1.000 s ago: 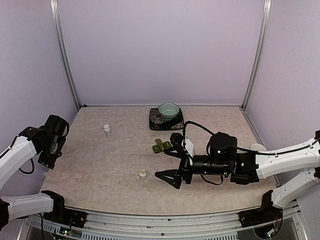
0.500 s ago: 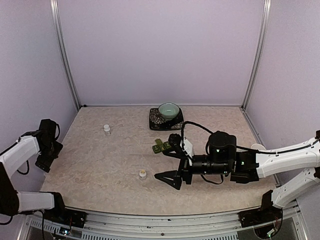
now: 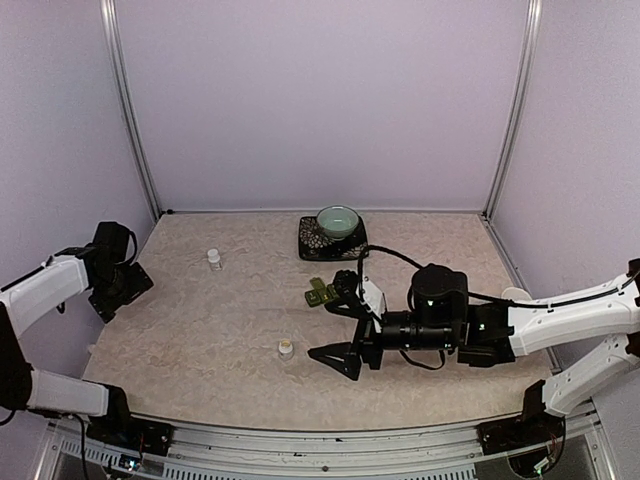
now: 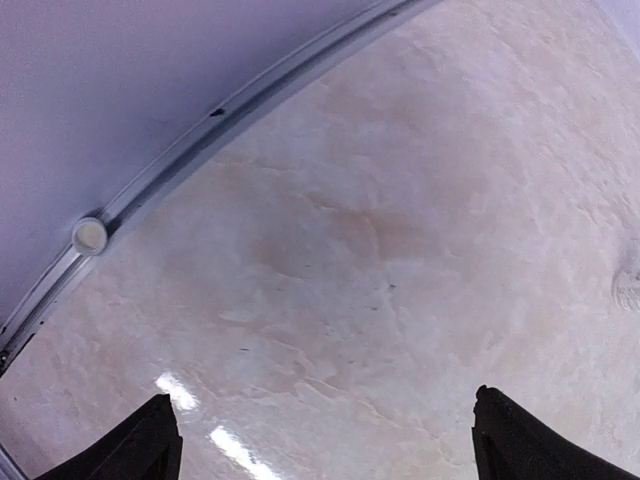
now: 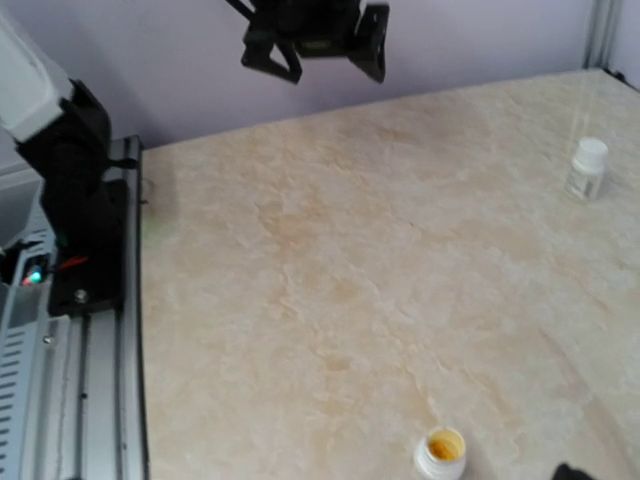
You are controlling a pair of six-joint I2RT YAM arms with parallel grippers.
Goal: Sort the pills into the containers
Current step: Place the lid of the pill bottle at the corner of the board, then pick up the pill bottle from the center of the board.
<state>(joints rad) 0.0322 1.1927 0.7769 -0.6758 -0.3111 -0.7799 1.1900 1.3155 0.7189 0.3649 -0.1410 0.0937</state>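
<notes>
The containers (image 3: 322, 291), a dark green strip of small joined compartments, lie mid-table just beside the upper finger of my right gripper (image 3: 330, 318). That gripper is open wide and holds nothing. A small open white bottle (image 3: 286, 348) with yellow pills inside (image 5: 442, 450) stands left of its lower finger; in the right wrist view only one fingertip (image 5: 572, 472) shows, next to that bottle. My left gripper (image 3: 122, 283) hovers open over the table's left edge. Its dark fingertips (image 4: 150, 440) are far apart over bare surface.
A capped white bottle (image 3: 214, 259) (image 5: 586, 168) stands at the back left. A teal bowl (image 3: 338, 221) sits on a dark patterned mat (image 3: 312, 243) at the back. A pale mug (image 3: 515, 295) shows behind my right arm. A small white cap (image 4: 88, 235) rests on the side rail.
My left arm has swung away from the left wall and in over the table's left edge. My right arm has barely moved, still open.
</notes>
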